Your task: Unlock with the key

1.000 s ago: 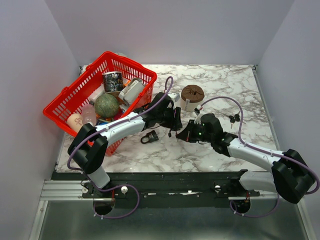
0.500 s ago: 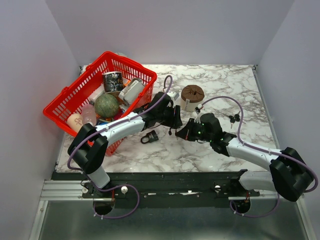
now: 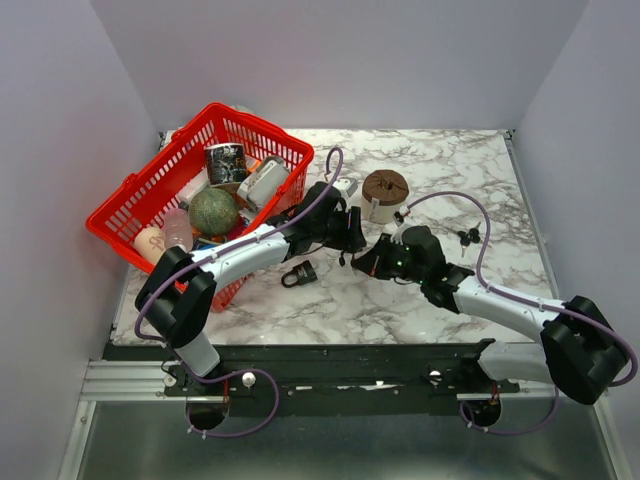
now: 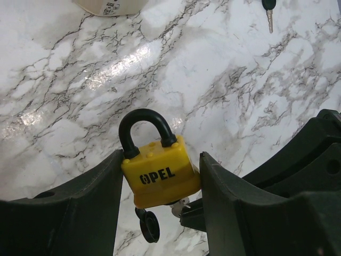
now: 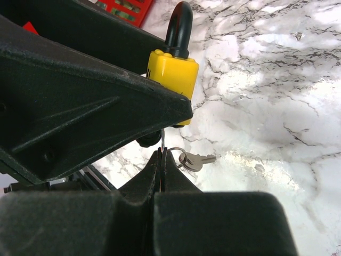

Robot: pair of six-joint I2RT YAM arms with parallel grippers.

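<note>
The yellow padlock (image 4: 160, 178), black shackle up, sits clamped by its sides in my left gripper (image 4: 162, 156) a little above the marble table. My right gripper (image 5: 162, 154) is shut on the key (image 5: 164, 140); its thin blade rises edge-on to the padlock's (image 5: 171, 72) underside. Whether it is inside the keyhole is hidden. A spare silvery key (image 5: 198, 159) dangles from the same ring. In the left wrist view the key (image 4: 181, 205) shows just under the lock body, beside the hanging black dust cap (image 4: 148, 226). From above, both grippers (image 3: 352, 250) meet at the table's centre.
A black padlock (image 3: 298, 274) lies just left of the grippers. The red basket (image 3: 140, 215), full of objects, fills the far left. A brown-topped roll (image 3: 384, 192) stands behind the grippers. Another set of keys (image 3: 466, 237) lies to the right.
My right gripper has crept slightly up. The left arm has barely moved and both grips are unchanged.
</note>
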